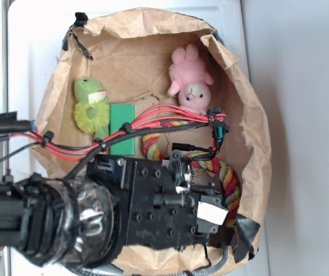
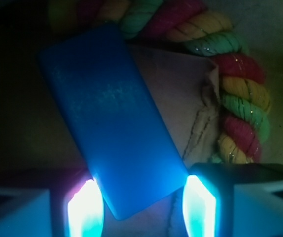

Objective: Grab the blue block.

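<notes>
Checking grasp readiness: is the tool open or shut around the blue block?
Open. In the wrist view the tool has its fingertips spread on either side of the blue block, whose lower end lies between them.

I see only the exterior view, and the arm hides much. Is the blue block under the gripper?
Observer: Yes. In the wrist view the blue block lies flat, with its near end between the fingertips of the gripper.
Operator: Are the jaws already shut on it?
Observer: No, they are open. The left fingertip sits right at the block's edge; a narrow gap shows at the right.
Operator: Is the block square to the jaws?
Observer: No, it lies tilted, its far end leaning left.
Operator: Is anything close to it?
Observer: The colored rope curves along its far and right sides.
</notes>
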You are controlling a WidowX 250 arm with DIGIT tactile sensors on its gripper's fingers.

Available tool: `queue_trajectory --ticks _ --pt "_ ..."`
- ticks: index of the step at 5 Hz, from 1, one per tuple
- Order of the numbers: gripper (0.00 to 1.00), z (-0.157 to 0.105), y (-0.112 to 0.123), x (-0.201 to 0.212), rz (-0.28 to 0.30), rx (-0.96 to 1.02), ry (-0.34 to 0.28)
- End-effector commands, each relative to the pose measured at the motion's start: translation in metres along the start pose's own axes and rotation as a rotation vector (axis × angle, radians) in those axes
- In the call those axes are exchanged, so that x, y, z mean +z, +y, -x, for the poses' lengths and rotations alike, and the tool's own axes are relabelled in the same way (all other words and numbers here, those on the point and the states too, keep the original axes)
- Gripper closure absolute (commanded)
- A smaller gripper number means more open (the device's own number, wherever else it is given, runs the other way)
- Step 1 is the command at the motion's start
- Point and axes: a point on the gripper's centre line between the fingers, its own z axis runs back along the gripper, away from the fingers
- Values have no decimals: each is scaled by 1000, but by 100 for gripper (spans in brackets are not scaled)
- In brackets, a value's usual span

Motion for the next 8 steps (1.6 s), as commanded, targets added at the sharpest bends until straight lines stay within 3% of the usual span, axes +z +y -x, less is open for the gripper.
queue_trajectory --ticks 1,2,4,5,6,8 --pt "100 -24 45 50 21 167 -69" --pt "100 -23 55 68 40 201 -62" --pt "100 -8 51 108 34 181 -85" --pt "0 -6 48 98 17 144 -75" --pt "0 -7 46 87 19 126 -59" --pt "0 -7 28 64 10 30 -86"
